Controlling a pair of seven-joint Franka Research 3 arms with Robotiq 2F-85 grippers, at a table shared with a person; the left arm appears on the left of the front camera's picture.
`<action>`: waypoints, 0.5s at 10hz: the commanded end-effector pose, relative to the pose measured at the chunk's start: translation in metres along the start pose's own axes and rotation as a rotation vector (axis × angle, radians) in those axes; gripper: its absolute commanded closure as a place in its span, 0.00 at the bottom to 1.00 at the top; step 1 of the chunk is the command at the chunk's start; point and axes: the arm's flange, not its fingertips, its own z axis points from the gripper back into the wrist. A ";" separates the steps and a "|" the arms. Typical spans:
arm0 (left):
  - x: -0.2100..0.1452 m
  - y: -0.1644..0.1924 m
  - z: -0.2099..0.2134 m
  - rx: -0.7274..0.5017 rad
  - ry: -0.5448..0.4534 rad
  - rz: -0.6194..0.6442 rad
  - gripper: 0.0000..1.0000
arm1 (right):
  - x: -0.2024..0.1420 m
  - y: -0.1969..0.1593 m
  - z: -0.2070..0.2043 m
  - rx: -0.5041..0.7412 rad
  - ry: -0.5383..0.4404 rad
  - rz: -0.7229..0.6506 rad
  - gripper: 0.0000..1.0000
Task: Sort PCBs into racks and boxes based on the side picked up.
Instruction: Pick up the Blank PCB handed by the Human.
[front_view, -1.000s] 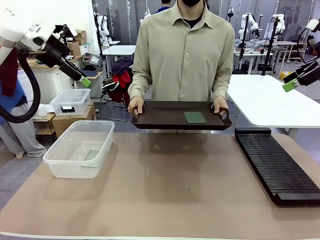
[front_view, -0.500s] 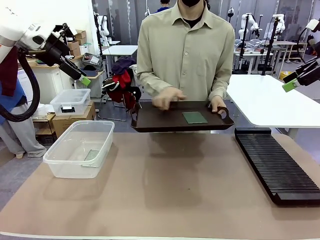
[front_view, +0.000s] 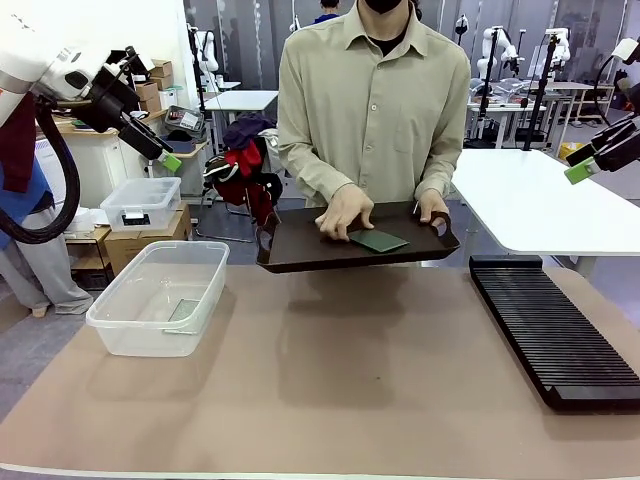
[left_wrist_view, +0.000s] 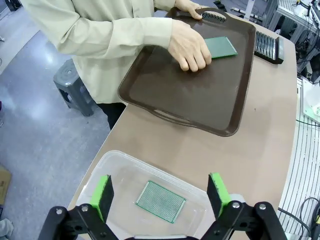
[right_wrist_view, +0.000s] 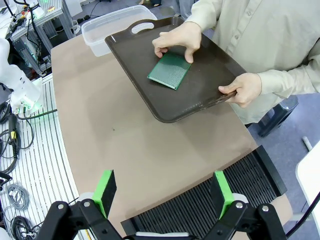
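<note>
Here, hand (front_view: 345, 212) on PCB (front_view: 382, 241).

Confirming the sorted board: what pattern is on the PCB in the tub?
Green PCB with a fine dot grid; clearest in left wrist view.

I counted: two thin green rectangular boards (first board (front_view: 379, 240), second board (left_wrist_view: 160, 201)), one long black slotted rack (front_view: 555, 335), one clear plastic tub (front_view: 135, 338), one dark brown tray (front_view: 300, 242), one small lidded clear container (front_view: 140, 205).

Tan table (front_view: 380, 400): clear tub (front_view: 130, 335) L side, blk rack (front_view: 555, 335) R side.
</note>
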 end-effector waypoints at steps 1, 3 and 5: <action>0.002 0.001 -0.001 0.003 0.015 0.008 0.00 | 0.000 0.000 -0.001 0.018 -0.016 0.010 0.00; 0.002 0.001 -0.001 0.003 0.015 0.008 0.00 | 0.000 0.000 -0.001 0.018 -0.016 0.010 0.00; 0.002 0.001 -0.001 0.003 0.015 0.008 0.00 | 0.000 0.000 -0.001 0.018 -0.016 0.010 0.00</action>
